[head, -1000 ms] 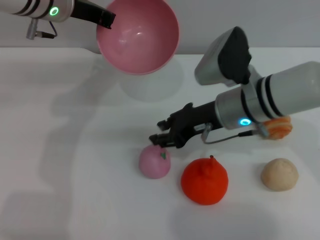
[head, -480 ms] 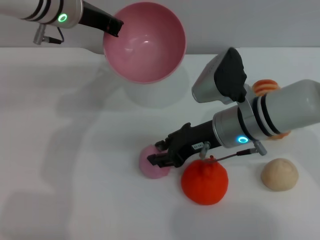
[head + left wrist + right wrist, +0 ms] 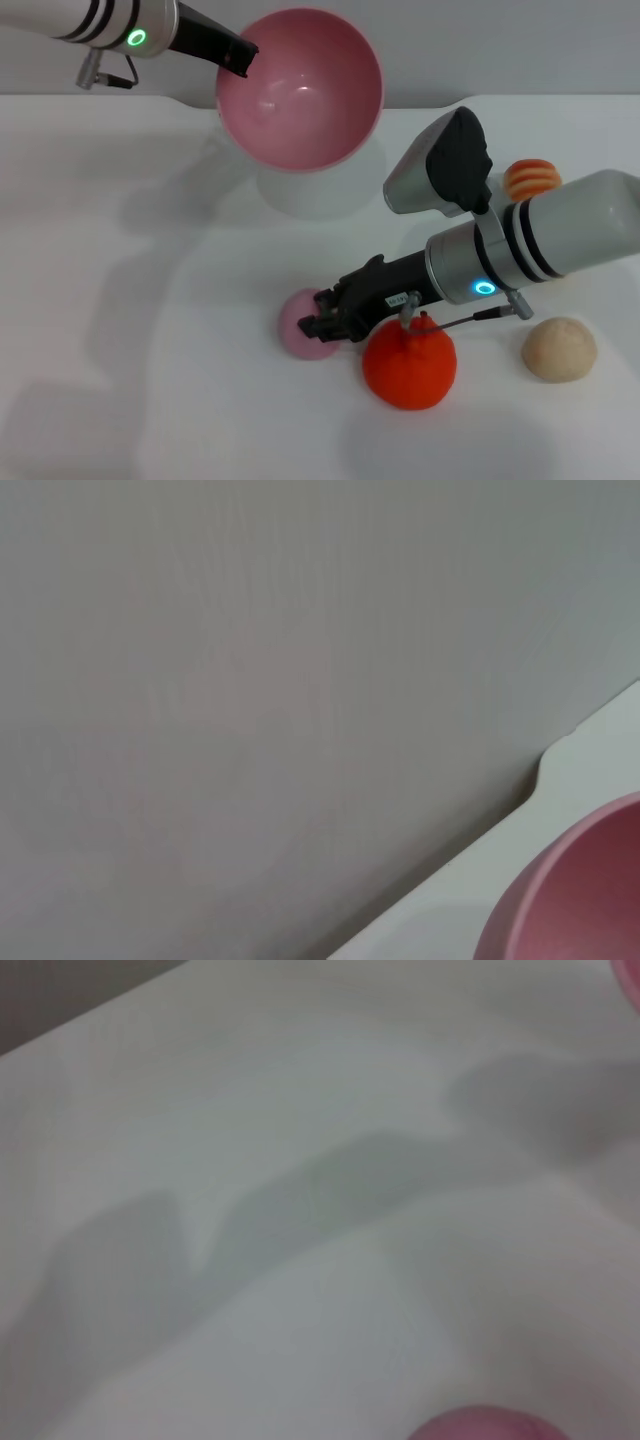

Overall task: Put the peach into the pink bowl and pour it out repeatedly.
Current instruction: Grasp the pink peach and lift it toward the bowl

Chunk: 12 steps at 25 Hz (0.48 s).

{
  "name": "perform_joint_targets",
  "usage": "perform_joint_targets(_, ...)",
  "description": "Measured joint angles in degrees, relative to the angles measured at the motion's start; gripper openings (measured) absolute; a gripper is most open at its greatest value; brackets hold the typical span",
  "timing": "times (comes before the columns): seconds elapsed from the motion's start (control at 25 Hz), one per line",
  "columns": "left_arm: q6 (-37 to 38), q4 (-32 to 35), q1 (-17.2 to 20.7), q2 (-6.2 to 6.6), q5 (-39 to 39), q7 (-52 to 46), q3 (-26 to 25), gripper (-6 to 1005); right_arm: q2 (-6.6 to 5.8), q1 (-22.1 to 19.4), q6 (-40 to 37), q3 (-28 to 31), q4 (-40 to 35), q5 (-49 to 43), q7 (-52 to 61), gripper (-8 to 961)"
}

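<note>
The pink bowl (image 3: 300,90) hangs in the air at the back, tilted with its opening toward me. My left gripper (image 3: 238,55) is shut on its left rim. The bowl's edge also shows in the left wrist view (image 3: 585,895). The pale pink peach (image 3: 296,326) lies on the white table, front centre. My right gripper (image 3: 320,318) is down on the peach's right side, with its open jaws reaching over the fruit and covering part of it. The top of the peach shows in the right wrist view (image 3: 480,1426).
A bright orange-red fruit (image 3: 410,364) lies close to the right of the peach, under my right arm. A beige ball (image 3: 559,348) lies farther right. An orange striped object (image 3: 531,177) sits behind the right arm. A round shadow lies below the bowl.
My right gripper has dropped down and toward the front from above the peach onto it. My left arm has carried the bowl a little to the right.
</note>
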Motion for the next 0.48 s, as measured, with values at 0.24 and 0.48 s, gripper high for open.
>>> perform_joint_targets(0.24,0.11,0.04,0.40,-0.11,-0.10,0.00,0.53,195,0.02,0.07,0.29,-0.24,0.72,0.98,0.00,307)
perform_joint_targets(0.48,0.32,0.14,0.78,-0.11,-0.16,-0.05,0.89,196,0.00,0.74,0.38,-1.12,1.84,1.36,0.00,303)
